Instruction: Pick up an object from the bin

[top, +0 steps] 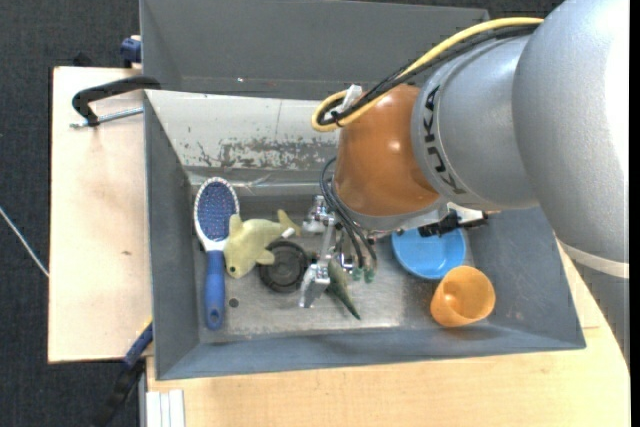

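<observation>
My gripper (316, 250) hangs low over the middle of the bin floor, under the arm's orange cover. Its two metal fingers stand apart, one toward the back (319, 212) and one toward the front (312, 287); the gripper is open and I see nothing clamped between them. A black round disc (282, 267) lies just left of the fingers. A thin dark green piece (347, 298) lies right beside the front fingertip, partly under the gripper. A pale yellow plush animal (250, 242) lies left of the disc and touches it.
A blue brush (214, 250) with an oval white-rimmed head lies along the left wall. A blue round dish (428, 253) and an orange cup (463, 296) sit at the front right. The arm hides the bin's back right part.
</observation>
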Controlling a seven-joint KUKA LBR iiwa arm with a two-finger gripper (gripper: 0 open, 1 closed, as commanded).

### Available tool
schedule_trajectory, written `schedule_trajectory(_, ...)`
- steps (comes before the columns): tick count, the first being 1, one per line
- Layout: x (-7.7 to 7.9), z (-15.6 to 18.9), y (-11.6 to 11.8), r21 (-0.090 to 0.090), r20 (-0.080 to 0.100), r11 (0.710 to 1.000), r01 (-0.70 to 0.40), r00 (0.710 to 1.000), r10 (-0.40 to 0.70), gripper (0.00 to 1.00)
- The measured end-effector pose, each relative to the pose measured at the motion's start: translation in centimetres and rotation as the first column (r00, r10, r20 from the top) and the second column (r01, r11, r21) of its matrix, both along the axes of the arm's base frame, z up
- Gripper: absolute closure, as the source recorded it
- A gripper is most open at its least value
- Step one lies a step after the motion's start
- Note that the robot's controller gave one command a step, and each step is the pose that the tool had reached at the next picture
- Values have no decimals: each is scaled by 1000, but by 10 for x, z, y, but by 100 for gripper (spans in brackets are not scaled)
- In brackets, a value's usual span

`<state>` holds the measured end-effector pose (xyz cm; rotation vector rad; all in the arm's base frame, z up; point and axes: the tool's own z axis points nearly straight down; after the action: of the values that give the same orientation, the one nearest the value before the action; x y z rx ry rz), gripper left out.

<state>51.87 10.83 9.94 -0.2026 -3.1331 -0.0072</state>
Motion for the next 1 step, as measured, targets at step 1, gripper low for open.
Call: schedule_trajectory(1,1,1,-6,-4,1,1000,8,1000,-8,100)
